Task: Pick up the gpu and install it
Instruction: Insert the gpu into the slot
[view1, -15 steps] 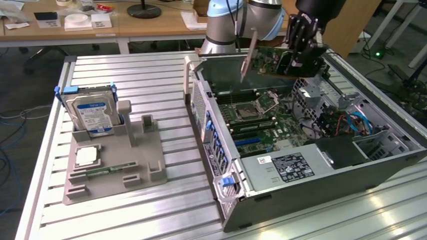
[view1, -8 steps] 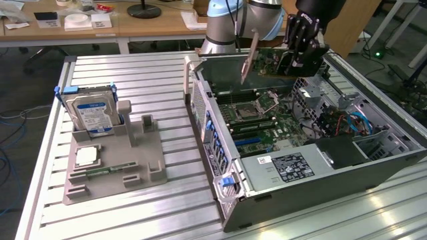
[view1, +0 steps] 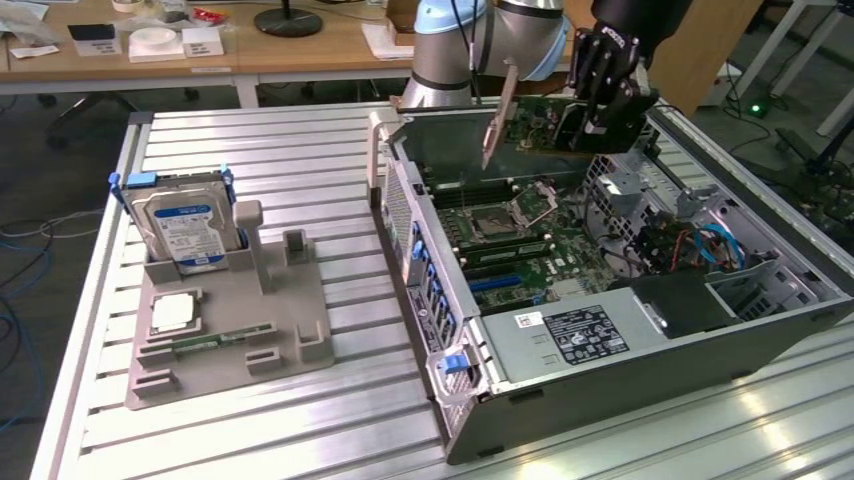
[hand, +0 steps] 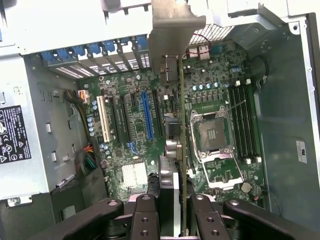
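One gpu (view1: 537, 122) held edge-down, bracket (view1: 497, 115) toward rear slots (hand: 100, 55).

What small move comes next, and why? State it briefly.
Probably shift the gpu sideways toward the blue slot before lowering. The tool holds it on edge above the open case, and in the wrist view its edge lines up nearer the CPU socket than that slot.
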